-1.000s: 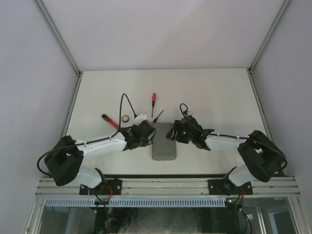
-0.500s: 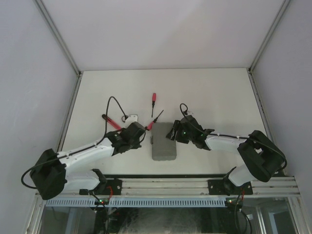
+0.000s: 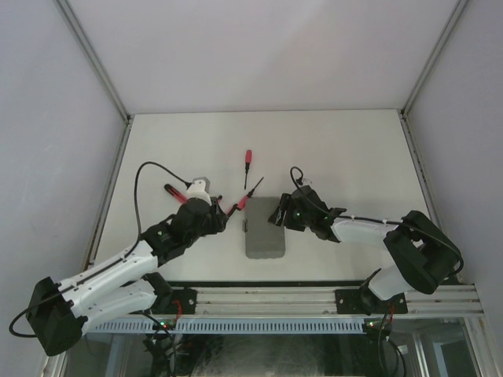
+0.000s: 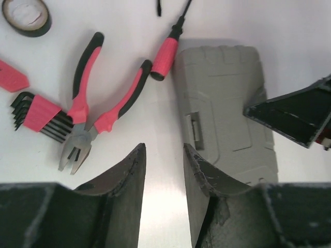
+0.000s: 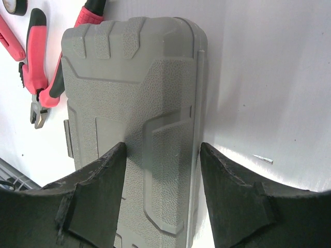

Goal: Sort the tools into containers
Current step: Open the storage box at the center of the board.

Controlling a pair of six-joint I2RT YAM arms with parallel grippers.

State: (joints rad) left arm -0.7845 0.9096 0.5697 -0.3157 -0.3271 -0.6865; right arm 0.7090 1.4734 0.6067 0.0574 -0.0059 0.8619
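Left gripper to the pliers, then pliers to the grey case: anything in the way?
Nothing lies between the left gripper and the pliers, though the hex keys lie against them. A red-handled screwdriver lies between them and the grey case, and the right gripper hangs over the case.

The white table (image 3: 354, 149) I work at carries a closed grey case (image 4: 227, 108) lying flat. Just left of it lie a red-handled screwdriver (image 4: 165, 57), pliers (image 4: 78, 106), a hex-key set (image 4: 36, 113) and a tape ring (image 4: 26, 32). A second screwdriver (image 3: 247, 157) lies farther back.
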